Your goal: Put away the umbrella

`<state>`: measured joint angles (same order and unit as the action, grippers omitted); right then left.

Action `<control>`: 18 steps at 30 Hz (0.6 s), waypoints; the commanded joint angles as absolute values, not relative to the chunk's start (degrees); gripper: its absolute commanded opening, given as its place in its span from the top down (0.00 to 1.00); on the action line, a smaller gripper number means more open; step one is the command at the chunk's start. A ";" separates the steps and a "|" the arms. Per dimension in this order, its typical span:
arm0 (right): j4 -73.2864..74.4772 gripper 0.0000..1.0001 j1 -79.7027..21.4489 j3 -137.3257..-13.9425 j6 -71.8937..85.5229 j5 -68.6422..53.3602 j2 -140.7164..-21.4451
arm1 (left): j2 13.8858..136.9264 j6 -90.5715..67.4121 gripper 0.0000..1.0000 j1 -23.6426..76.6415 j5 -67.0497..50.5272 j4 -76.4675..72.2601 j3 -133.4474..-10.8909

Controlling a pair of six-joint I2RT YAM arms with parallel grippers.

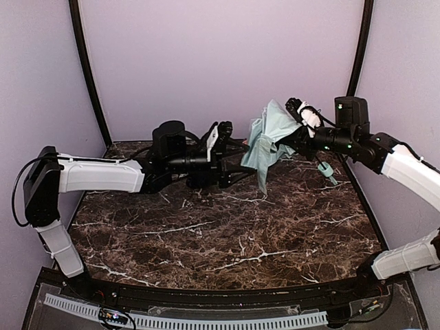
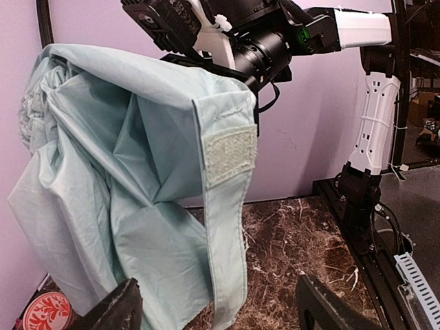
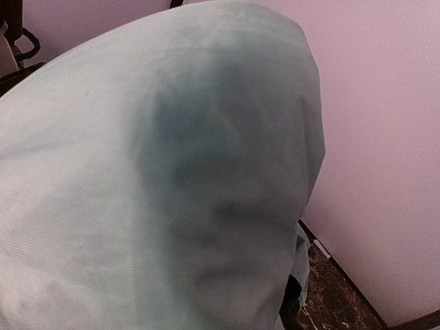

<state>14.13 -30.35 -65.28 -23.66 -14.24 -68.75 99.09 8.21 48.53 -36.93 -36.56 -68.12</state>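
Now umbrella (image 1: pixel 273 141) hangs from right gripper (image 1: pixel 297 135) — left gripper (image 2: pixel 220 309) (jaws apart) just beside.

Mint-green umbrella (image 2: pixel 124 172) canopy hangs crumpled, filling left & centre. Its top edge is bunched under the right gripper (image 2: pixel 175 31), whose jaws are hidden by cloth. The closure strap (image 2: pixel 227 234) w/ white velcro patch (image 2: pixel 230 155) drops straight down btwn the left gripper's (image 2: pixel 220 313) fingers (image 2: pixel 120 309) — these stand wide apart, and the strap touches neither. Dark marble table (image 2: pixel 295 234) below. Red-patterned round item (image 2: pixel 47 311) at bottom left, partly hidden.
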 commanded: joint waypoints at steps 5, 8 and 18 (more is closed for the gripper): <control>11.25 0.99 -30.65 -68.65 -25.03 -16.47 -69.70 | 102.13 9.18 0.23 50.57 -41.27 -36.35 -72.43; 11.60 0.99 -30.64 -69.40 -24.84 -16.98 -70.26 | 103.95 9.62 0.27 51.44 -41.96 -36.96 -73.42; 17.46 1.00 -29.73 -71.85 -26.81 -16.46 -69.30 | 99.68 19.14 1.00 51.47 -42.93 -24.55 -68.45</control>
